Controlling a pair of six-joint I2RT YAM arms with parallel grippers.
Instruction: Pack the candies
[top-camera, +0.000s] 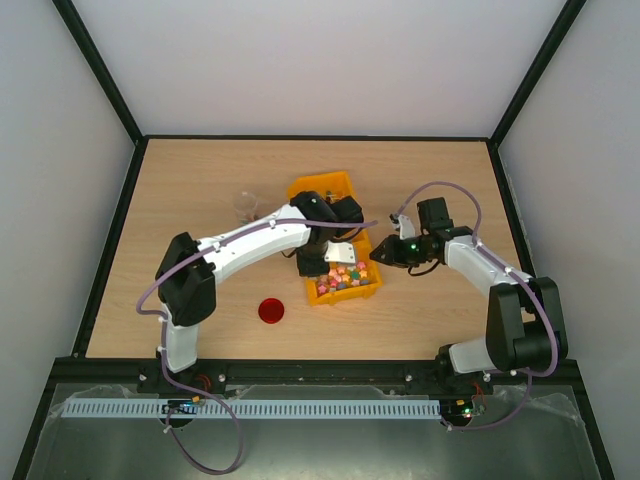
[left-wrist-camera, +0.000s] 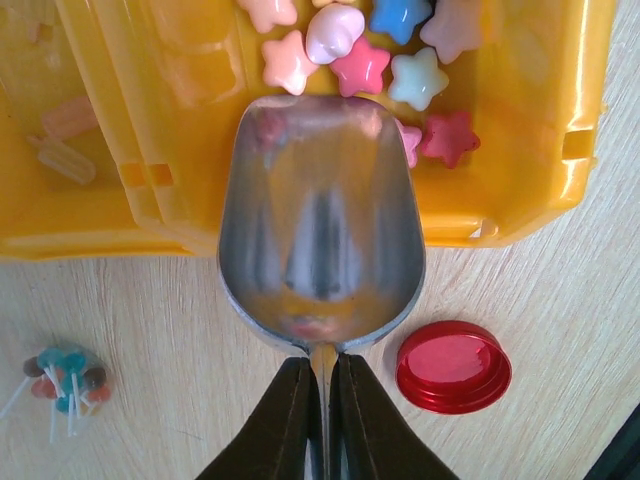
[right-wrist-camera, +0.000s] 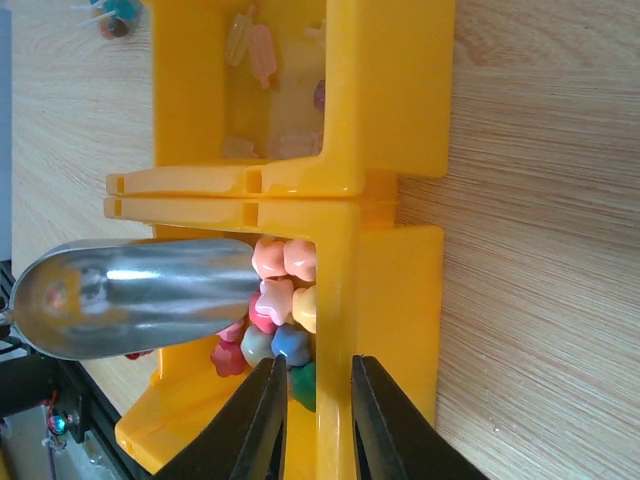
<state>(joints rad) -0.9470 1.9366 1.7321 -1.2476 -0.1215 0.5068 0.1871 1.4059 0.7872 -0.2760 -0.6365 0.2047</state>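
Wooden tabletop (top-camera: 200, 180) from above: the candies (top-camera: 345, 278) are lying in the near yellow bin (top-camera: 327, 299). On the left wrist, your left gripper (left-wrist-camera: 322, 375) is clamping the scoop (left-wrist-camera: 320, 220) by its handle. On the right wrist, your right gripper (right-wrist-camera: 318, 375) is straddling the bin's wall — whether it is gripping, you cannot tell.

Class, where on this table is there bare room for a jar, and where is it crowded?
Free: far strip of table behind the bins; the near patch between lid and right arm. Crowded: the bins, where scoop, left claw and right claw meet.
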